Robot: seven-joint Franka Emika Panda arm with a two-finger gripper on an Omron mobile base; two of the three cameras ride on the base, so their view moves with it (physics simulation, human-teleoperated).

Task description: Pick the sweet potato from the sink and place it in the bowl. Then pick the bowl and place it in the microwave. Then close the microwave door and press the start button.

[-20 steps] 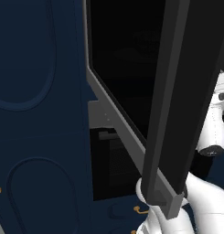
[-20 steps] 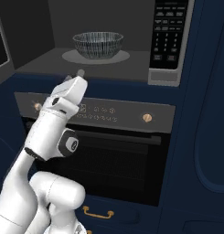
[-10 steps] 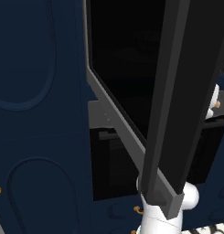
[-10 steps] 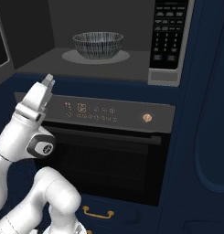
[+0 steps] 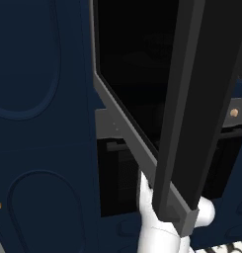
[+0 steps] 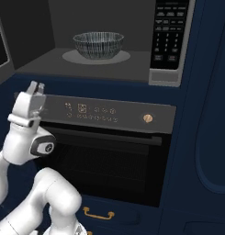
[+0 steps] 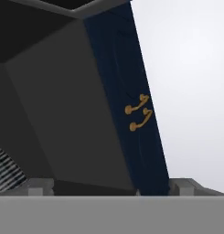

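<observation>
**Bowl in the open microwave, arm low at the left**

Navy cabinets (image 6: 210, 137) wall the kitchen, with a black oven (image 6: 109, 156) built in under the microwave (image 6: 100, 36).

From the left base camera, a navy panel with oval mouldings takes the left side. Right of it the door (image 5: 191, 108), a black pane edged in grey, stands swung out towards the camera, seen nearly edge on. Part of the white arm shows beneath its lower corner.

From the right base camera, the arm rises at the lower left. Its gripper (image 6: 36, 87) points up, in front of the left end of the oven's control panel (image 6: 109, 111) and just below the microwave's floor. The fingers (image 6: 40, 86) are wide apart; nothing is seen between them. Up and to the right, the bowl (image 6: 98, 44) sits upright on the round plate inside the dark cavity. I cannot tell whether the potato lies in it. Further right is the keypad (image 6: 168, 34).

The hand camera looks along a dark grey panel (image 7: 63, 105) to a navy strip with two brass handles (image 7: 138, 112), a pale wall (image 7: 191, 82) beyond.
</observation>
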